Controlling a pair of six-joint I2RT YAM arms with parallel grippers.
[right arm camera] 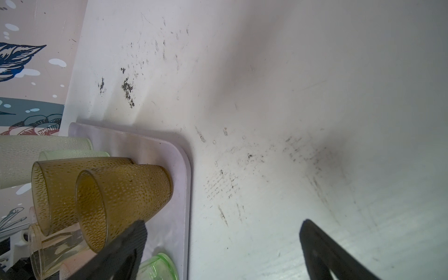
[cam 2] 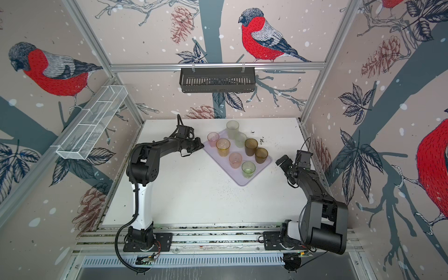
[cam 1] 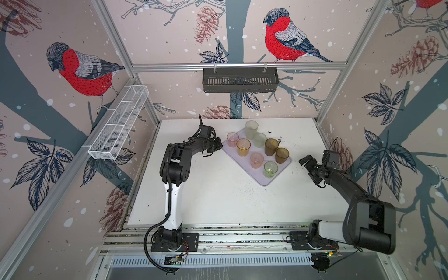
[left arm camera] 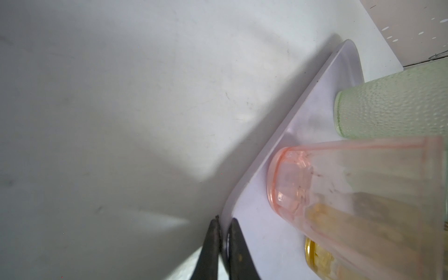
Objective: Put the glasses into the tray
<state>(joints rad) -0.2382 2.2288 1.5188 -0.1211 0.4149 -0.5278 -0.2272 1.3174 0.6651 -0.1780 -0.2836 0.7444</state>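
Closest to my left wrist lens, the left claw (left arm camera: 225, 225) is closed to a thin slit, and its two dark fingers (left arm camera: 211, 244) pinch the rim of the tray (left arm camera: 303, 126) at its left edge. That lilac tray sits askew on the far half of the white table (cam 1: 218, 194), right of centre. I count all eight glasses (cam 1: 257, 160) standing upright on it. Two pale frosted ones are at the far end, a pink and an amber one on the left side, and two brown ones side by side on the right. Another pink one stands in the middle and a green one at the near end.

Just right of the tray and clear of it, the right claw (cam 1: 306, 162) hovers spread wide and holds nothing. Dark specks (cam 1: 280, 139) dot the table by the tray's far right side. A black basket (cam 1: 240, 80) hangs on the far wall, and a white wire basket (cam 1: 118, 123) on the left wall.
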